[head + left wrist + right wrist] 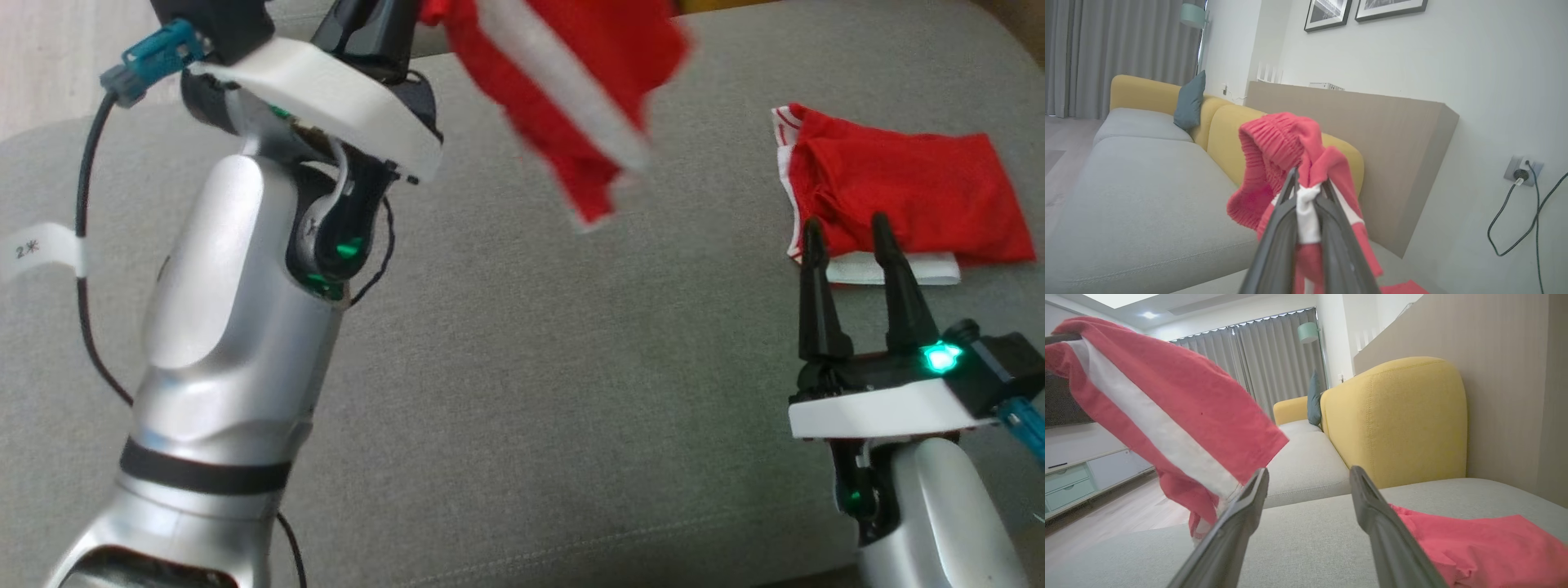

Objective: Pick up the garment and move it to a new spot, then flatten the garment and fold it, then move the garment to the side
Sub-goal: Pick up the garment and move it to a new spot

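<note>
Red garment (pixel 571 90) is pinched in the left hand (pixel 1308 181). Ribbed waistband is caught in its wrist view, long stripe slanted down-right in head view. Right hand (pixel 845 224) is spread, empty.

Red garments (pixel 571 90) (pixel 906 196): two (one hanging). Pincers (pixel 1308 183) (pixel 847 224): two. Framed pictures (pixel 1327 14) (pixel 1392 6): two. Teal cushion (pixel 1189 102): one.

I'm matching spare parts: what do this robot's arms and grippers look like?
Rounded silver arm shells, black band; white wrist plates; long dark tapering fingers; green lights; teal connectors; black cable with white tag marked 2.
</note>
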### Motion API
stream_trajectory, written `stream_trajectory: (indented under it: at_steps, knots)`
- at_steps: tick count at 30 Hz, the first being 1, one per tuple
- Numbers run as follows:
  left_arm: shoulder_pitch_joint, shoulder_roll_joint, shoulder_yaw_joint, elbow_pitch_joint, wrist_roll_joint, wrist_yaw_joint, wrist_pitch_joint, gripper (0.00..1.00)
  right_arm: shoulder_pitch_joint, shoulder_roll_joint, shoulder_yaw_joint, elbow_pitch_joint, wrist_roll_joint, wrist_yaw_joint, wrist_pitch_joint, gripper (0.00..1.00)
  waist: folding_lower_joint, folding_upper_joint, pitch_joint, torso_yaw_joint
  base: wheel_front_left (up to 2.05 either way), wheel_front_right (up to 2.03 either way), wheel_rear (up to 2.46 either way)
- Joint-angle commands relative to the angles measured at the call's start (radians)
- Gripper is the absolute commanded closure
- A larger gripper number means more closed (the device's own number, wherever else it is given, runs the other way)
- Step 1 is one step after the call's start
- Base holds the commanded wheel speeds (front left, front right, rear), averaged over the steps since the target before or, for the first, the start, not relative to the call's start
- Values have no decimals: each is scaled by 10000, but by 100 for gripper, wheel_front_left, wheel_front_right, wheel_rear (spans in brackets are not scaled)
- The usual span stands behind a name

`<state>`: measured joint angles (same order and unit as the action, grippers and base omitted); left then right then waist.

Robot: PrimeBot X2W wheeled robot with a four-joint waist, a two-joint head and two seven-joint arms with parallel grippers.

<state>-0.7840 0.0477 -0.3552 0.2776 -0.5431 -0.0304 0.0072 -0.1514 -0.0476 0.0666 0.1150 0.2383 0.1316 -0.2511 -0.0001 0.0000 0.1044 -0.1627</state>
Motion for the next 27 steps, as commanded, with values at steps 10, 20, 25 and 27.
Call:
stream_trajectory:
  at_steps: [10,20,25,27]
  knots:
    - [1889,367,-556,125,321,678,-808,100,-464,-26,31,-527,87,-9,-105,0,1,0,490,-37,0,0,0]
    - [2314,1045,-1109,2799,1551,843,-2242,100,-573,-26,103,-348,-178,-9,-106,0,1,0,595,289,0,0,0]
    - [2165,1152,-1352,3763,1981,1011,-2445,0,-502,-26,166,-171,-251,-9,-106,0,1,0,380,414,0,0,0]
    - [2155,1127,-1378,3981,2040,1064,-2514,0,-459,-26,158,-117,-272,-9,-106,0,1,0,281,472,0,0,0]
